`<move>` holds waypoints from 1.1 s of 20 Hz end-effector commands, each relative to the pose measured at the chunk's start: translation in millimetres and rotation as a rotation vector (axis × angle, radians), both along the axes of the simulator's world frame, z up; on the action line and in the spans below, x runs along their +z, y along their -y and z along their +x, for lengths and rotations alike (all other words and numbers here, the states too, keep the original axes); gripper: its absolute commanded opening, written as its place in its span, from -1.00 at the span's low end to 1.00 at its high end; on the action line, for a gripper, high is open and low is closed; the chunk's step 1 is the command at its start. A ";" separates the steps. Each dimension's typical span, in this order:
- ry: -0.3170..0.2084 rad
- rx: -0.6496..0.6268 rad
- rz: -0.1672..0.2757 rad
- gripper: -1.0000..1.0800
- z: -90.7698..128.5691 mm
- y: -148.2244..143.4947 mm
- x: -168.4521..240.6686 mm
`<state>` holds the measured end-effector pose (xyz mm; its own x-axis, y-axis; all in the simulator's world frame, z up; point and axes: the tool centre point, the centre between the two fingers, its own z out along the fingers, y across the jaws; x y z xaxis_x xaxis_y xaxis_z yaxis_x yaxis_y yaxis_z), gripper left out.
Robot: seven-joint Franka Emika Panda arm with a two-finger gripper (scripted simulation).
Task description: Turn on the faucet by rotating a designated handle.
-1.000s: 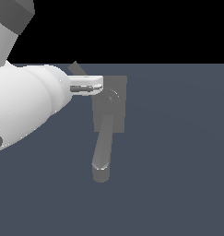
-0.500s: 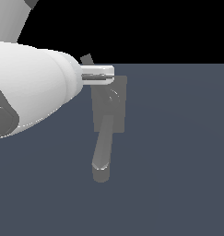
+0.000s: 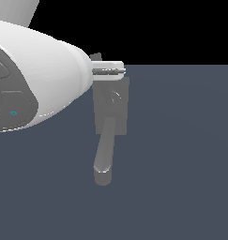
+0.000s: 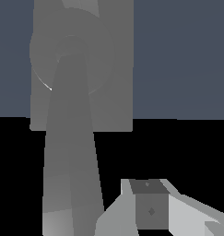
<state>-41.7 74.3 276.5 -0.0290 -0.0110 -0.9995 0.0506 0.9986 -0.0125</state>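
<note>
The grey faucet's block base (image 3: pixel 120 112) lies on the floor, and its thick handle (image 3: pixel 104 159) reaches toward the near side. In the wrist view a straight bar, the handle (image 4: pixel 69 156), rises from the round hub (image 4: pixel 97 60) on the base (image 4: pixel 118 92). My gripper (image 3: pixel 119 71) pokes out of the big white arm, over the base's far edge. One grey and white finger (image 4: pixel 148 203) shows beside the handle, close to it; contact is unclear. The second finger does not show. In the exterior view the arm and the fingers leave the handle in sight.
The white arm body (image 3: pixel 35 79) fills the exterior view's left. Dark blue-grey floor (image 3: pixel 181 154) spreads around the faucet and ends just behind the base, with black beyond.
The arm has swung toward the exterior view's right and slightly up, so the fingers now sit over the base's far edge. The handle and base have not moved.
</note>
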 end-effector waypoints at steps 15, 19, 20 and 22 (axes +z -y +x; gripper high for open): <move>0.027 -0.008 0.003 -1.00 1.1 61.2 26.6; 0.043 -0.029 0.064 -1.00 -6.7 67.9 8.4; 0.042 -0.028 0.061 -1.00 -6.5 71.1 8.3; 0.041 -0.026 0.055 -1.00 -6.2 77.6 8.1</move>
<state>-50.8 2.8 283.7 0.0164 0.0550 -0.9983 0.0796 0.9952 0.0562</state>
